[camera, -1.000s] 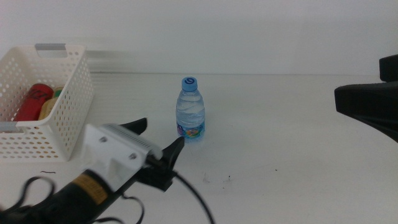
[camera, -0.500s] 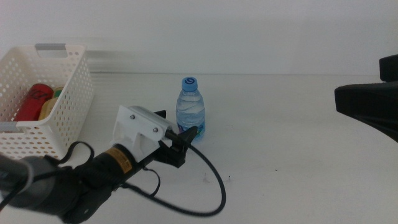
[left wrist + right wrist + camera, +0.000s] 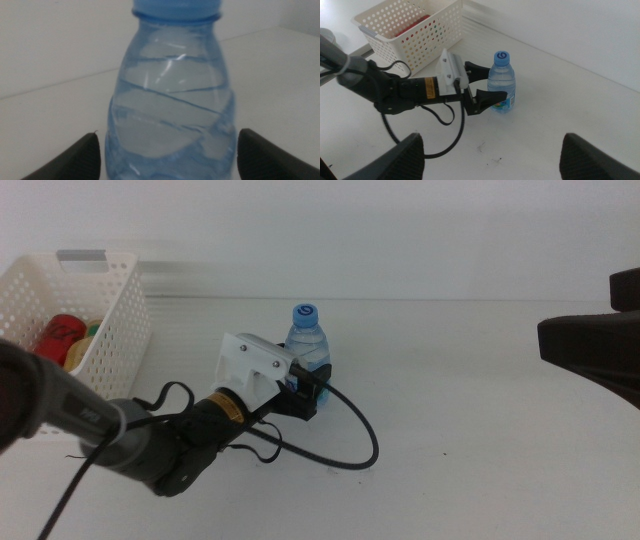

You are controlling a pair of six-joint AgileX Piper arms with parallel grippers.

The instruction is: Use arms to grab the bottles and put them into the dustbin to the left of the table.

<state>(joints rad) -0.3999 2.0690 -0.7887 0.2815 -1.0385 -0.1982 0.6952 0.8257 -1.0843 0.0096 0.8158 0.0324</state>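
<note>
One water bottle [image 3: 306, 348] standing upright mid-table, well apart from the dustbin [image 3: 108, 320] at the left edge. Straddling its lower body now with the left claw [image 3: 313, 385], jaws spread either side, having advanced from short of it. Needing a centred, level squeeze to avoid tipping. Waiting by the right edge: right claw [image 3: 492, 150], spread.

Robot lab, bare white table [image 3: 480, 410], blank wall [image 3: 400, 230]
</note>
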